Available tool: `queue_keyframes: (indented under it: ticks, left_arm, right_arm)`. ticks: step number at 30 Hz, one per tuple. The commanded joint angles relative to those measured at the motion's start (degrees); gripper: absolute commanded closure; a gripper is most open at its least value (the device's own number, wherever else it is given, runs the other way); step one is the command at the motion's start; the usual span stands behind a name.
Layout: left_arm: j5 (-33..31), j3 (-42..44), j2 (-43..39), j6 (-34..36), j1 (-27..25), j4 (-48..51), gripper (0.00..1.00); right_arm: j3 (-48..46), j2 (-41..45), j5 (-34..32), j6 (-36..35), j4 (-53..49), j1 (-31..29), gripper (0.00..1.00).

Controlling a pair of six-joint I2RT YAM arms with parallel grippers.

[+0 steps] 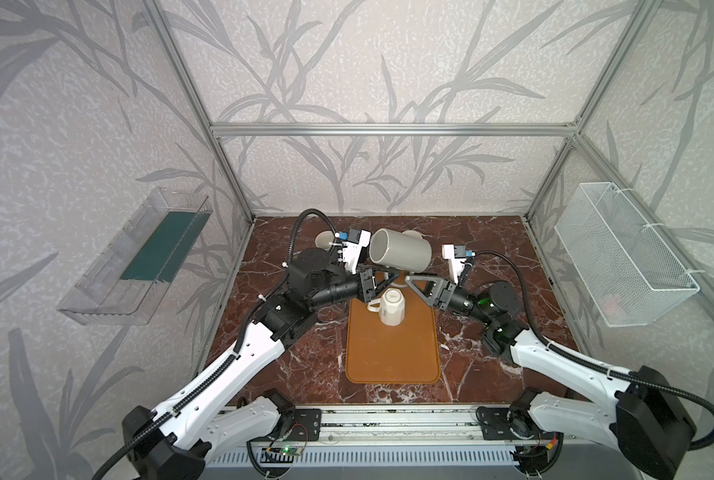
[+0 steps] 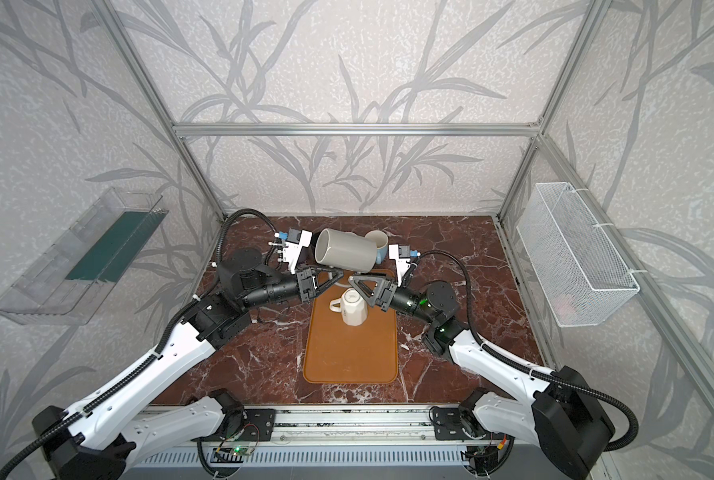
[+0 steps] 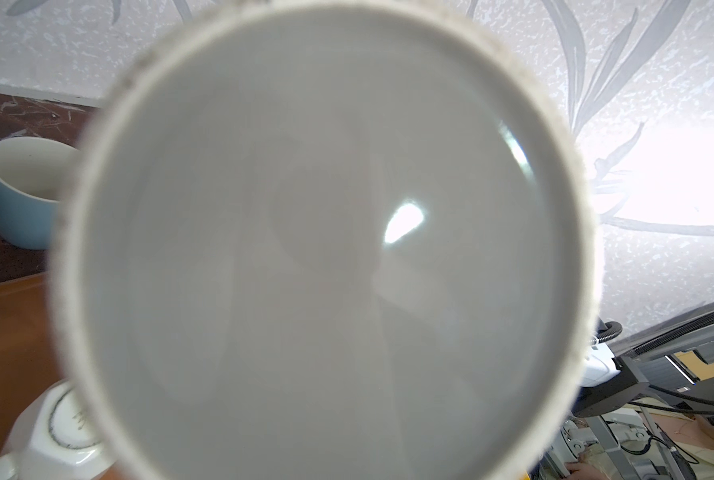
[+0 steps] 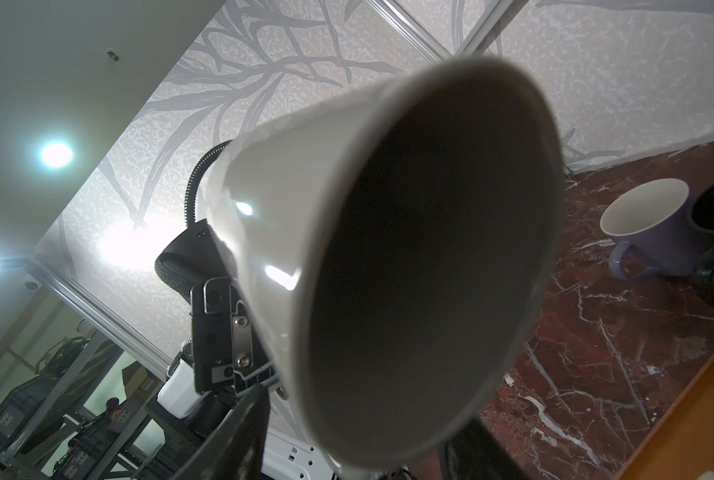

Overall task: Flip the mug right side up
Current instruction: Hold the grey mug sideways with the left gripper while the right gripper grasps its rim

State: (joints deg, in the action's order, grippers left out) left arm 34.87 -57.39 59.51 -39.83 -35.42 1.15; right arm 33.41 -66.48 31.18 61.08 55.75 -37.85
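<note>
The left gripper (image 1: 390,276), clamped on the handle (image 1: 392,284), holds the grey mug (image 1: 405,249) sideways over the mat's (image 1: 388,353) far edge. The right gripper (image 1: 408,279), part open and empty, should close on the handle and take the mug over from the left.

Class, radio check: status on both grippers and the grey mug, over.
Left gripper shut on grey mug. Right gripper open, close beneath it. Mug aloft, on its side, not yet upright. White cup upside down on mat below.

Twin arms (image 1: 247,365) wear white shells over black joints; ribbed black cables (image 1: 293,239) loop from each. Black triangular fingers (image 1: 437,286), white wrist cameras (image 1: 353,249) with blue plugs, and what seems a green indicator light (image 1: 485,299) on the right.
</note>
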Motion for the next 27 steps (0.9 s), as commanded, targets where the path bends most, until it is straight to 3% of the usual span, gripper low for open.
queue_keyframes:
  ticks: [1,15,27]
  left_arm:
    - [2.7,-0.3,-1.9,-1.5,0.5,-10.9,1.00]
    - [4.2,2.2,-2.6,-4.6,0.9,-16.2,1.00]
    - [5.1,3.6,-2.8,-6.0,1.0,-18.4,1.00]
  right_arm:
    - [2.1,-1.0,1.0,2.4,7.8,-0.3,0.42]
    - [2.6,-4.1,0.9,7.9,18.3,-0.2,0.63]
    - [3.0,-6.8,-0.3,11.6,24.5,-0.2,0.72]
